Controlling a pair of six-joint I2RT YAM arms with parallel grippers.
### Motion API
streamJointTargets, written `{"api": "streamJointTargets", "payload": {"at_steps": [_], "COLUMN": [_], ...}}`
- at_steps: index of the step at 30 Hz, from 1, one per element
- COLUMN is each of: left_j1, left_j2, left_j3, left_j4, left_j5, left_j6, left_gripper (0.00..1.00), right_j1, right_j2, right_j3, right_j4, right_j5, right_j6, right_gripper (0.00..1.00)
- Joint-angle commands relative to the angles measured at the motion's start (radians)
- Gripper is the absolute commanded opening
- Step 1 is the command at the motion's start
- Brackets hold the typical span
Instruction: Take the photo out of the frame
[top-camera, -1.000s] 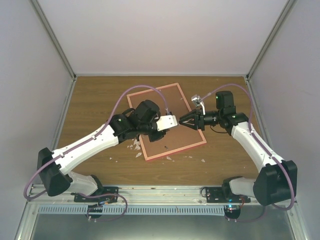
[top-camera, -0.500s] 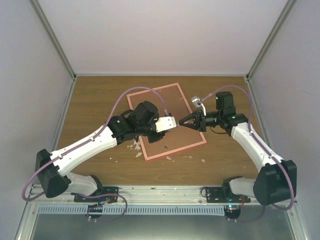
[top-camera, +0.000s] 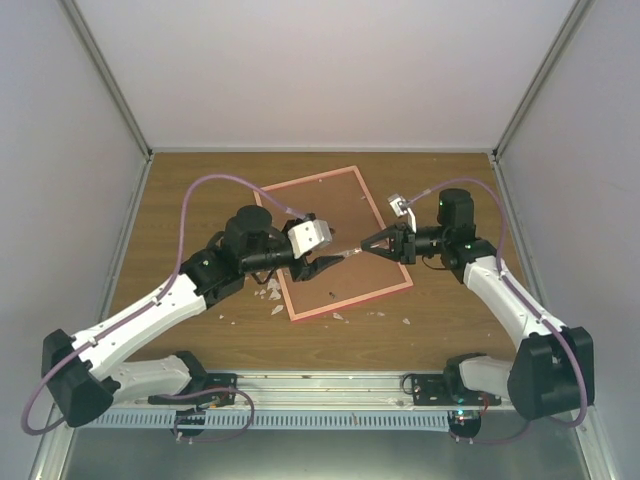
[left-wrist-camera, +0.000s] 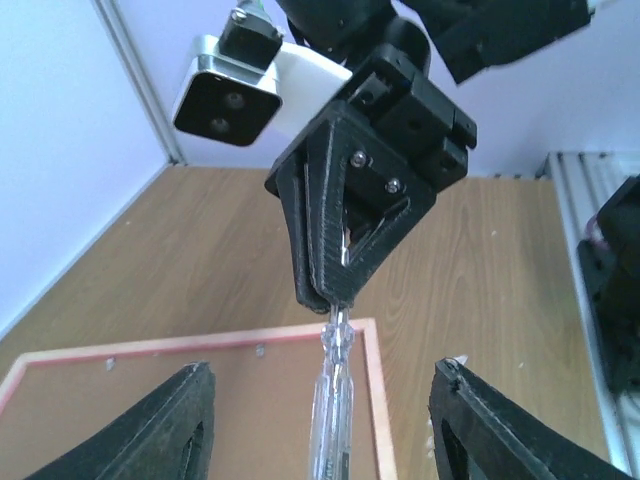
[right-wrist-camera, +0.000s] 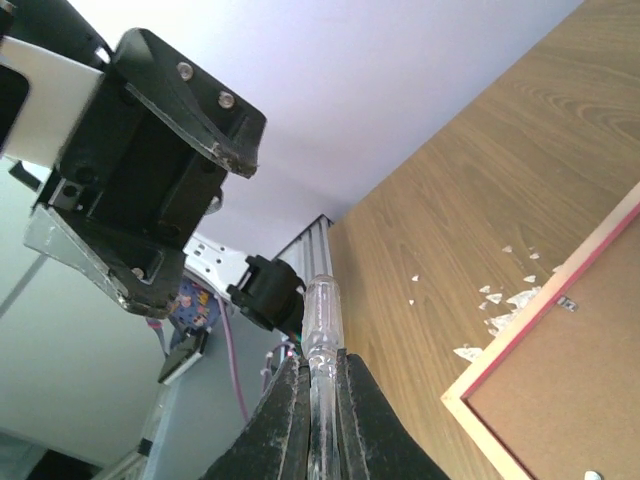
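A thin pink-red rectangular picture frame (top-camera: 398, 290) lies flat on the wooden table (top-camera: 450, 190), its back turned up. The opening is filled by its brown hardboard backing (top-camera: 340, 215), with small metal tabs (left-wrist-camera: 258, 350) along the edge. The photo itself is hidden from every view. Seen from the overhead camera, the frame's long axis runs from the far side of the table toward the near side, its near end leaning right.

Above the frame's right half, the right gripper (top-camera: 372, 245) is clenched on one end of a slim screwdriver with a clear plastic handle (top-camera: 350, 254), which points leftward at the other arm. The left gripper (top-camera: 325, 262) faces it with jaws released. In the left wrist view its black fingers (left-wrist-camera: 190, 420) stand well apart on either side of the handle, touching nothing.

Small white fragments (top-camera: 268, 292) are scattered on the table just beside the frame's near left corner.
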Motion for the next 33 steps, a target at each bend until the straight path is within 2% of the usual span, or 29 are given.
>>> {"api": "streamJointTargets", "payload": {"at_steps": [1, 7, 12, 19, 33], "left_j1": [0.053, 0.076, 0.078, 0.080, 0.087], "left_j2": [0.009, 0.062, 0.108, 0.142, 0.178], "left_j3": [-0.058, -0.079, -0.090, -0.111, -0.136], "left_j4": [0.219, 0.284, 0.289, 0.340, 0.454], "left_j5": [0.200, 0.307, 0.324, 0.309, 0.372], "left_j6": [-0.096, -0.132, -0.130, -0.157, -0.213], "left_gripper": [0.59, 0.59, 0.58, 0.51, 0.35], "right_j1": [-0.008, -0.009, -0.009, -0.008, -0.006], "right_j2": [-0.030, -0.038, -0.038, -0.034, -0.031], "right_j3": [-0.044, -0.059, -0.058, -0.057, -0.067], "right_j4": [0.176, 0.221, 0.234, 0.253, 0.281], "right_j5": [-0.034, -0.041, -0.041, -0.044, -0.042], "right_j6": [0.150, 0.203, 0.223, 0.248, 0.285], "right_gripper": [0.01, 0.01, 0.01, 0.01, 0.01]}}
